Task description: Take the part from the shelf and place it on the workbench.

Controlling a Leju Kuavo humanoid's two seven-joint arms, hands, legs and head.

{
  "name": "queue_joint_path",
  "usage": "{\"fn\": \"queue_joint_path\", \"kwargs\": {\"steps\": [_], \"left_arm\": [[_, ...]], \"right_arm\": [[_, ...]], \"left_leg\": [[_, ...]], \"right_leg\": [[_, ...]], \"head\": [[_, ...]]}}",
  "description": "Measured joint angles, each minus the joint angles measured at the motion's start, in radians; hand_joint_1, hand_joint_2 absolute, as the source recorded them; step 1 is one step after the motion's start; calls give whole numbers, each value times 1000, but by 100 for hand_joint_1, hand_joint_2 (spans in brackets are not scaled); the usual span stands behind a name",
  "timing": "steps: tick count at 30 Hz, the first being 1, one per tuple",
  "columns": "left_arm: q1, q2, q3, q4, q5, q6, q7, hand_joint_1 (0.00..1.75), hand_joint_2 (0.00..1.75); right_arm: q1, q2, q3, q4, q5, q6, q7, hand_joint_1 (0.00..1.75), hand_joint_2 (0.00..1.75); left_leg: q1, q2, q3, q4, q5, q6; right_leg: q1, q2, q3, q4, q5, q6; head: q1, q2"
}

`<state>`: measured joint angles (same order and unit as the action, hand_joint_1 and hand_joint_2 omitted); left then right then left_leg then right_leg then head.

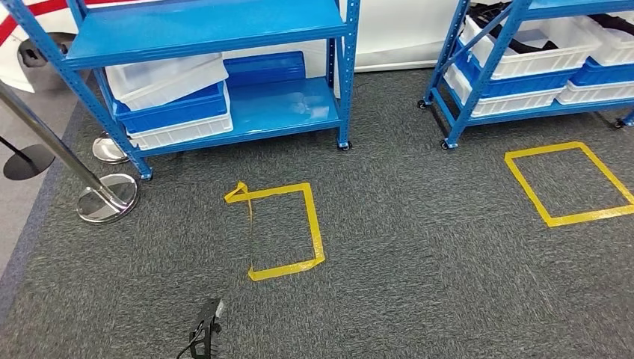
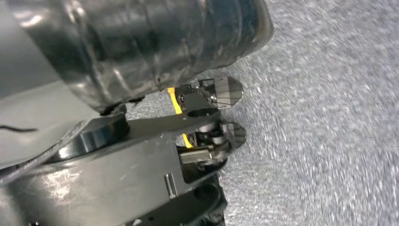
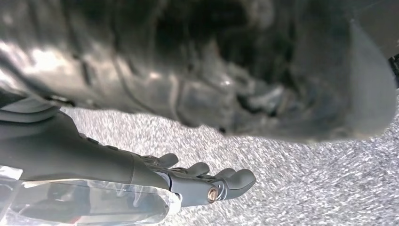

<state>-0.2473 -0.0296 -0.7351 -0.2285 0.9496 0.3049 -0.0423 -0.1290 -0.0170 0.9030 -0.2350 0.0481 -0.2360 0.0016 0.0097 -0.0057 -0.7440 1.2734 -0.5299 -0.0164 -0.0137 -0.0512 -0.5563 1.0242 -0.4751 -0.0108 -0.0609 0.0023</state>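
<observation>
Two blue shelf racks stand ahead on the grey carpet. The left rack (image 1: pixel 284 105) has white and blue bins (image 1: pixel 176 105) on its low shelf. The right rack (image 1: pixel 478 82) carries white and blue crates, and dark parts (image 1: pixel 534 45) lie in a white crate (image 1: pixel 523 63). My left hand (image 2: pixel 214 125) hangs over the carpet with its dark fingers apart and holds nothing; its dark tip (image 1: pixel 205 329) shows at the head view's bottom edge. My right hand (image 3: pixel 207 181) also hangs low, fingers stretched out and empty, with clear plastic wrap (image 3: pixel 94 205) behind it.
Two yellow tape squares mark the floor, one (image 1: pixel 284 224) before the left rack and one (image 1: pixel 568 183) before the right rack. Chrome stanchion posts with round bases (image 1: pixel 108 198) stand at the left. Bare concrete floor (image 1: pixel 22 202) borders the carpet there.
</observation>
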Motion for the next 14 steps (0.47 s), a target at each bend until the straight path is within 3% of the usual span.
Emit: {"fn": "queue_joint_path", "kwargs": {"steps": [2,4,5,7,9,11,13,14], "left_arm": [[-1,0,0,0,0,1,0,0,0],[-5,0,0,0,0,1,0,0,0],[-6,0,0,0,1,1,0,0,0],[-5,2,0,0,2,1,-1,0,0],[-4,2,0,0,3,1,-1,0,0],[-5,2,0,0,3,1,-2,0,0],[-5,2,0,0,3,1,-2,0,0],[-5,2,0,0,3,1,-2,0,0]], "right_arm": [[-1,0,0,0,-1,0,0,0,0],[-1,0,0,0,-2,0,0,0,0],[-2,0,0,0,-2,0,0,0,0],[-2,1,0,0,-3,-1,0,0,0],[-4,1,0,0,-3,-1,-1,0,0],[-3,1,0,0,-3,-1,-2,0,0],[1,1,0,0,-3,-1,-2,0,0],[2,1,0,0,-3,0,-2,0,0]], "left_leg": [[-3,35,71,-132,59,5],[-11,66,124,-230,86,18],[-16,69,131,-244,85,24],[-16,44,134,-249,88,36],[-11,22,142,-259,92,48],[-9,2,146,-264,94,56],[-10,-23,146,-262,94,60],[-11,-30,146,-262,93,60]], "right_leg": [[2,-23,6,1,-6,5],[6,-41,12,3,-13,14],[9,-50,15,2,-16,19],[9,-65,21,1,-22,29],[5,-34,13,32,-47,39],[2,22,-36,138,-103,44],[2,42,-104,263,-146,44],[3,44,-120,292,-154,44]], "head": [[0,0],[1,0],[2,0],[2,0],[6,0],[14,0],[16,0],[16,0]]}}
